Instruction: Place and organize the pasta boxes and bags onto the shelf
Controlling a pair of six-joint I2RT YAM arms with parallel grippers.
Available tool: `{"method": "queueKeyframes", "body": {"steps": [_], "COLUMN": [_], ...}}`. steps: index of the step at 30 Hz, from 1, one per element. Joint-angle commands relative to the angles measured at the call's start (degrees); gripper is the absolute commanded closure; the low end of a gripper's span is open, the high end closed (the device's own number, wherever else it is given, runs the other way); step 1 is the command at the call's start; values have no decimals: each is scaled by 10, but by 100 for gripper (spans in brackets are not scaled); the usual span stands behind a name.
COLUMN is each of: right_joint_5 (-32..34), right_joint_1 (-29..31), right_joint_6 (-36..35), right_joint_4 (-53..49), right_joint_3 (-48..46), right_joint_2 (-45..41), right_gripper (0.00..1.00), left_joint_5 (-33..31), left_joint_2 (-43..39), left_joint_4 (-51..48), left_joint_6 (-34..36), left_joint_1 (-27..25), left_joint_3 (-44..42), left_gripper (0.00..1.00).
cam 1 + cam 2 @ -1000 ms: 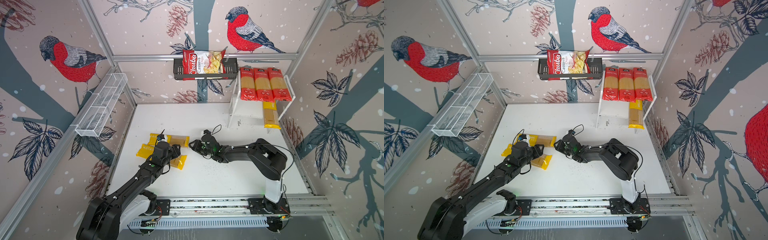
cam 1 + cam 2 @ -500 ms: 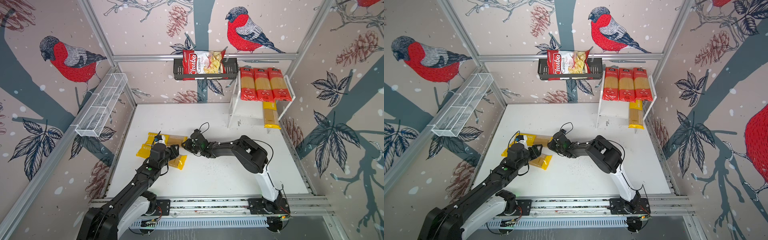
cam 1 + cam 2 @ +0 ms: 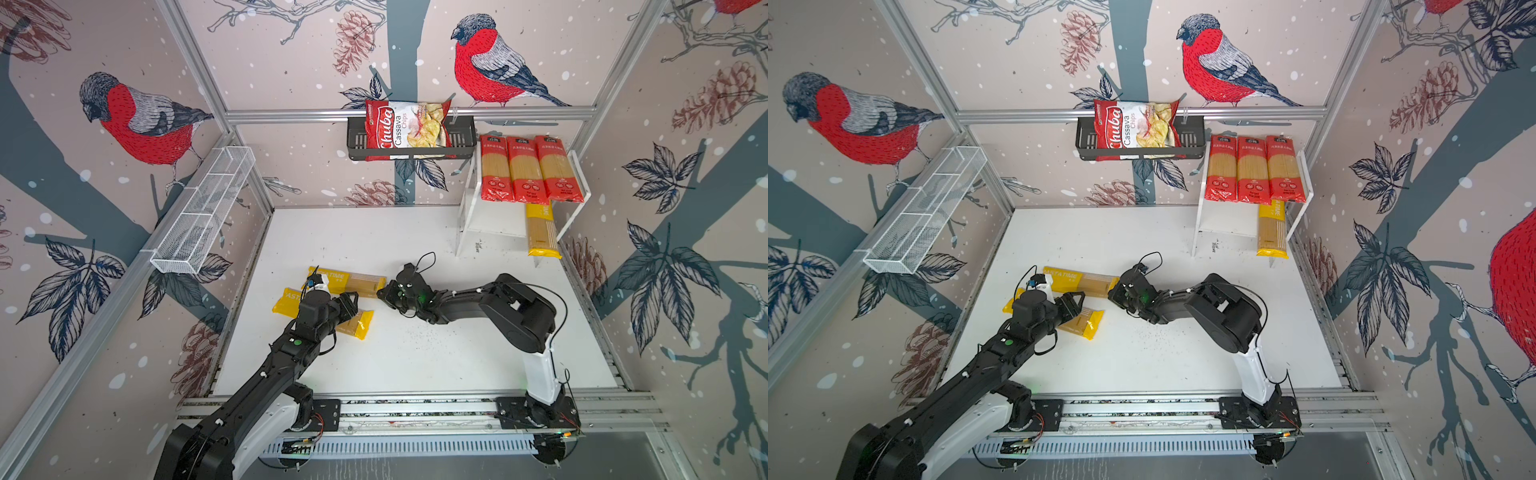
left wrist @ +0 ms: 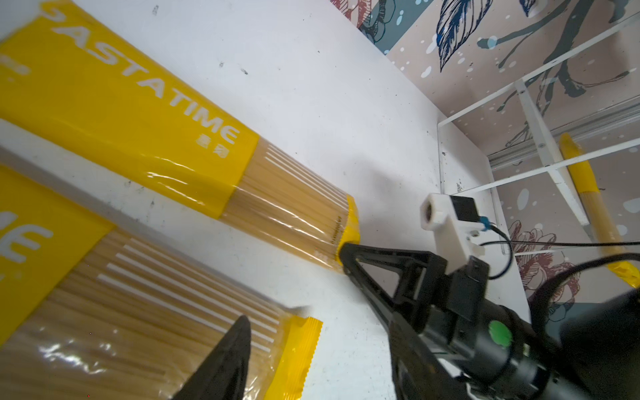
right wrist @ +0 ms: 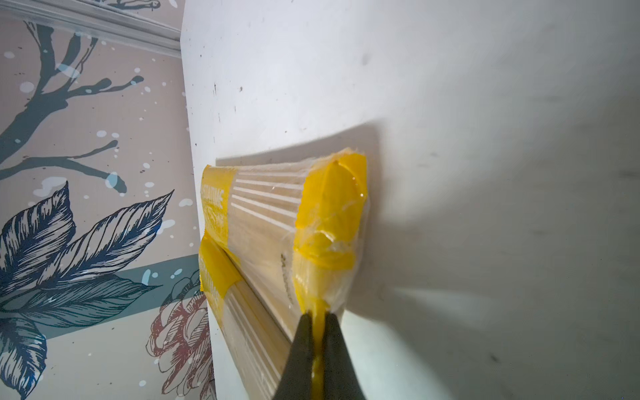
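Since a second ago your right arm has swung from mid-frame toward the left, and the right tool [image 5: 316,317] has gone from part open to a tight pinch on the yellow end seal of the far pack [image 3: 357,283]. Your left arm has hardly shifted.

Watch that pinch. You hold only thin film at one end of a long pack, so I judge a straight lift could make the seal slip or tear, and the free end would sag and drop onto the table [image 3: 415,357]. A drag instead may shove the near pack [image 3: 358,326], which lies just beside it, lower in the frame. Your left tool [image 3: 352,298] hangs over that near pack, jaws about half apart and gripping nothing. Whether its finger [image 4: 225,360] touches the wrapper I cannot tell. It sits close to the right tool, so a quick sweep could knock the two together.

At the shelf [image 3: 490,226], upper right of the frame, three red packs [image 3: 528,170] fill the top board, and a third yellow pack [image 3: 542,232] lies on the lower one at its right. A sagging pack could catch a leg going in.

Your right arm lies low, elbow folded at centre right, forearm stretched leftward, wrist nearly level with the table. Your left arm rises from lower left, wrist tipped down.
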Motion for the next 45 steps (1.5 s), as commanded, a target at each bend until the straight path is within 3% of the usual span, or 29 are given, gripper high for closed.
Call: {"method": "queueKeyframes", "body": {"steps": [1, 3, 8, 14, 17, 22, 25, 29, 32, 36, 40, 45], "right_joint_5": [19, 20, 22, 57, 55, 74, 64, 55, 77, 16, -55, -145], "right_joint_1": [-13, -23, -55, -57, -47, 18, 52, 71, 56, -41, -138, -200], "right_joint_6": [35, 40, 51, 19, -1, -35, -71, -153, -205, -262, -308, -367], "right_joint_4": [41, 48, 34, -122, -177, -256, -296, -366, -420, -384, -304, -261], "right_joint_3": [-64, -112, -262, -366, -402, -429, -416, -365, -319, -303, -289, -235], "right_joint_2": [-53, -94, -239, -435, -516, -596, -608, -608, -610, -591, -523, -372], "right_gripper": [100, 100, 100, 100, 100, 96, 88, 61, 50, 42, 38, 35], "left_joint_5": [-2, -8, -45, -63, -32, 8, 19, 16, -4, -16, -48, -26], "left_joint_2": [0, 3, 56, 183, 254, 341, 370, 377, 366, 347, 331, 359], "left_joint_4": [-2, 6, 68, 165, 203, 260, 278, 266, 230, 187, 133, 216], "left_joint_6": [-21, -27, -55, -80, -87, -104, -107, -103, -97, -98, -129, -169], "left_joint_1": [-1, -13, -111, -217, -235, -245, -245, -245, -245, -244, -275, -296], "left_joint_3": [-7, -8, 0, 27, 48, 72, 81, 88, 87, 83, 77, 49], "left_gripper": [38, 38, 38, 38, 38, 38, 39, 39, 39, 39, 38, 38]}}
